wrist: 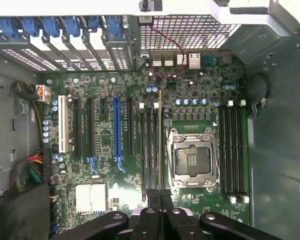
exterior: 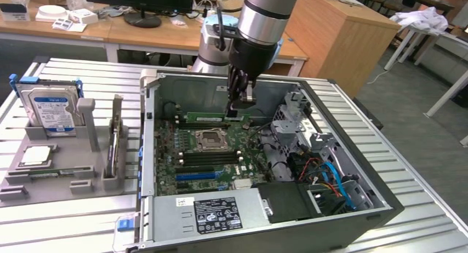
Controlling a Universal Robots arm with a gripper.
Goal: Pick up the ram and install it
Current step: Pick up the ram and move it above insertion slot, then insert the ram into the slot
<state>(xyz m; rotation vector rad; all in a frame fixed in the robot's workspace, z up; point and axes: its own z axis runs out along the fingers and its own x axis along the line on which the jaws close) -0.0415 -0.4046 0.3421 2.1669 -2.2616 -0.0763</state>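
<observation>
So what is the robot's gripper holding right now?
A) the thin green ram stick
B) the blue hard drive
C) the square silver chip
A: the gripper is shut on the ram, a thin green stick held over the motherboard.

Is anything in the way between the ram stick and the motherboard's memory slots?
Nothing visible. The long, thin green circuit-board ram stick, clamped in the gripper's shut jaws, stands edge-on at the long black plastic memory slots beside the square silver processor socket. No cable crosses them.
</observation>
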